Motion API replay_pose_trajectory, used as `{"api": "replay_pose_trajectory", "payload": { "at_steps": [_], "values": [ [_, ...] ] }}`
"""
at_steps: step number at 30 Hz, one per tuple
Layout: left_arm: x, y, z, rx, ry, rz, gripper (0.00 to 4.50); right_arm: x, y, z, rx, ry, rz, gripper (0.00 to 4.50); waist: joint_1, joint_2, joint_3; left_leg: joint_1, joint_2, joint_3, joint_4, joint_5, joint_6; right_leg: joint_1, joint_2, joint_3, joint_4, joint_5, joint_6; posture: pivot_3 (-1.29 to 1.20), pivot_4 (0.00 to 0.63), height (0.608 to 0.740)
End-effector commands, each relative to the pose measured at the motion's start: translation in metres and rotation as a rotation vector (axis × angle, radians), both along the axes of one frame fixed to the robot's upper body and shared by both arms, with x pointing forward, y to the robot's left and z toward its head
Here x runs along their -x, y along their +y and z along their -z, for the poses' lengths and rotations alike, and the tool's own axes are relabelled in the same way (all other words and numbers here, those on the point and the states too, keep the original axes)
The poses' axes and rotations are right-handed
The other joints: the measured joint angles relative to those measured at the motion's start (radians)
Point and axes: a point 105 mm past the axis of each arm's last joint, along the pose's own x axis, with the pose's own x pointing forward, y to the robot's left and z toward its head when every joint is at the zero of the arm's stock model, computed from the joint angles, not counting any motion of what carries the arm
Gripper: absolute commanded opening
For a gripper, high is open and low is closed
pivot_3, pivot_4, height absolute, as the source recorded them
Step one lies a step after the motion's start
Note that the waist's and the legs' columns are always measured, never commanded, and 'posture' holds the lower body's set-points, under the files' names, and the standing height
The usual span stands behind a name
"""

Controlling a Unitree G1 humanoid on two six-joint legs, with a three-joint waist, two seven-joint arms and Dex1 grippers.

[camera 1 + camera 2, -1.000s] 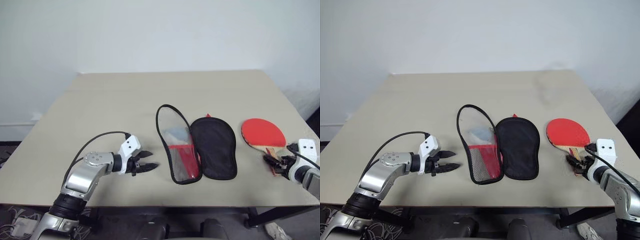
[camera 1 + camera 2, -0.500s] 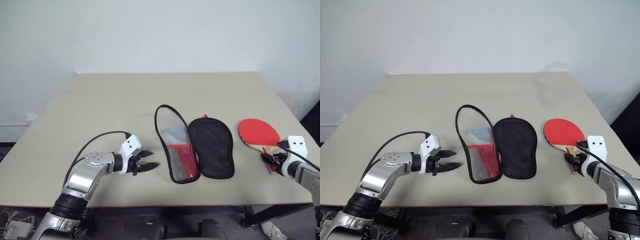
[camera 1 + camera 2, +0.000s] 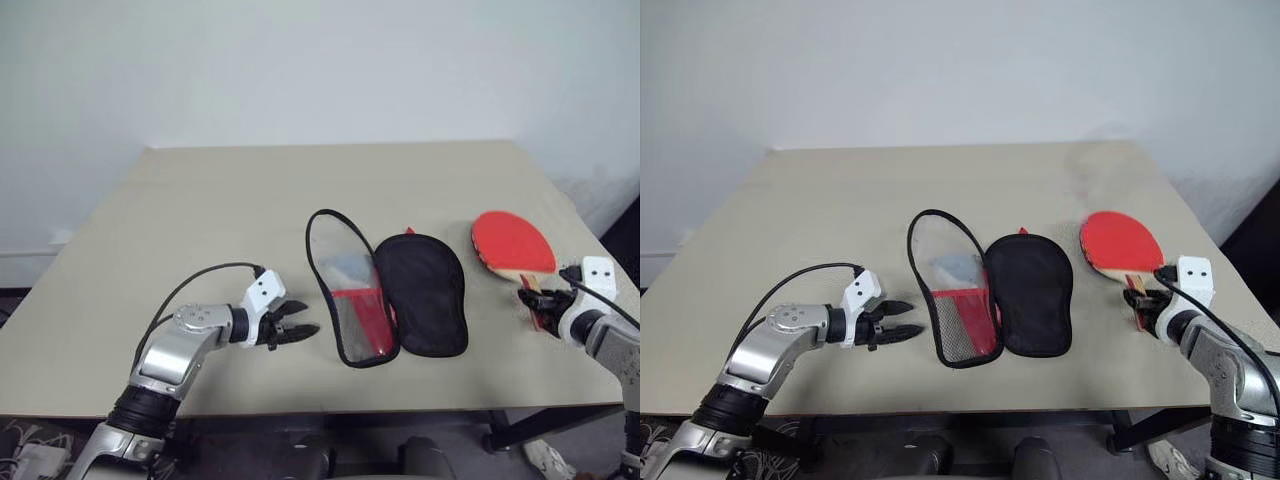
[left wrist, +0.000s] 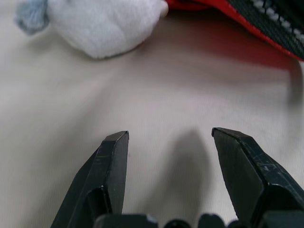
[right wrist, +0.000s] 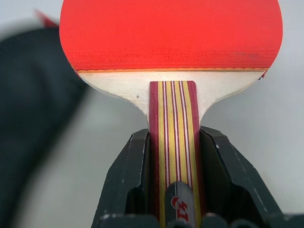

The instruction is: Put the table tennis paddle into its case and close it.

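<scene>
Beige table (image 3: pixel 230 200), wide top against a pale wall, carries everything.

Case (image 3: pixel 390 290) lies unzipped and spread flat near the table's middle, between the two pincers. Its clear-mesh half with black edging (image 3: pixel 345 290) is the side nearer the left pincer, with red fabric showing through the lower part. Its black-lined half (image 3: pixel 425 295) is the side nearer the right pincer. The two halves touch along the middle seam. Small red tab pokes out at the far end of the black half.

Table tennis paddle (image 3: pixel 1120 245), red rubber face up, sits just past the right pincer, blade pointing away from it toward the far edge. It is near the black half of the case but apart from it. In the eye views I can't tell if the blade is off the table or resting on it.

Right gripper (image 5: pixel 173 156) is clamped on the paddle's striped wooden handle (image 5: pixel 173 123), one black finger on each side edge, contact plain in the right wrist view. The red blade fills the space straight ahead of the fingers.

Left gripper (image 3: pixel 295 330) is spread apart with nothing between the fingers, over bare table, pointing toward the mesh half of the case and short of it. Just ahead of it in the left wrist view: a white-grey plush charm (image 4: pixel 102 23) and the case's red edge with zipper (image 4: pixel 256 23), both untouched.
</scene>
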Motion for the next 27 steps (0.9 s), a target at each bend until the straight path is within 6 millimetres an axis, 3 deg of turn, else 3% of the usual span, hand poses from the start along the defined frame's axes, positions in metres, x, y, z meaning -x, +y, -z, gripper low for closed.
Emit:
{"api": "replay_pose_trajectory", "payload": {
  "at_steps": [1, 3, 10, 18, 23, 27],
  "values": [
    [-0.008, -0.003, -0.008, 0.0, -0.029, 0.011, 2.96, -0.001, 0.029, -0.05, 0.009, -0.18, -0.036, 1.13, 0.0, 0.0, 0.0, 0.0, 0.0, 0.0, 0.0, 0.0, 0.0, 0.0, 0.0, 0.0, 0.0, 0.0, 0.0, 0.0, 0.0, 0.74],
    [-0.01, -0.002, -0.008, -0.003, -0.029, 0.011, 2.96, 0.001, 0.046, -0.053, -0.009, -0.195, -0.061, 1.13, 0.001, 0.0, 0.0, 0.0, 0.001, 0.0, 0.0, 0.0, 0.0, 0.0, 0.0, 0.0, 0.0, 0.0, 0.0, 0.0, 0.0, 0.74],
    [-0.015, -0.005, -0.007, -0.012, -0.023, 0.03, 2.96, 0.007, 0.104, -0.034, -0.133, -0.124, -0.106, 1.13, 0.001, 0.001, 0.0, 0.0, 0.001, 0.001, 0.0, 0.0, 0.0, -0.001, 0.001, 0.001, 0.0, 0.001, -0.001, 0.0, 0.0, 0.74],
    [-0.02, -0.009, -0.005, -0.022, -0.02, 0.05, 2.96, 0.023, 0.144, -0.007, -0.164, -0.032, -0.175, 1.13, 0.0, 0.002, 0.001, 0.001, 0.001, 0.001, -0.001, 0.0, 0.0, -0.001, 0.001, 0.002, 0.0, 0.001, -0.001, 0.0, 0.0, 0.74],
    [-0.02, -0.012, -0.005, -0.015, -0.023, 0.055, 2.96, 0.025, 0.144, 0.02, -0.12, 0.048, -0.164, 1.13, -0.001, 0.002, 0.001, 0.001, 0.002, 0.002, -0.001, 0.0, 0.0, -0.001, 0.002, 0.002, 0.0, 0.001, -0.001, 0.0, 0.0, 0.74],
    [-0.019, -0.011, -0.004, -0.015, -0.024, 0.055, 2.96, 0.022, 0.14, 0.025, -0.099, 0.047, -0.149, 1.13, 0.0, 0.002, 0.001, 0.001, 0.002, 0.002, -0.001, 0.0, 0.0, -0.001, 0.002, 0.002, 0.0, 0.001, -0.001, 0.0, 0.0, 0.74]
  ]
}}
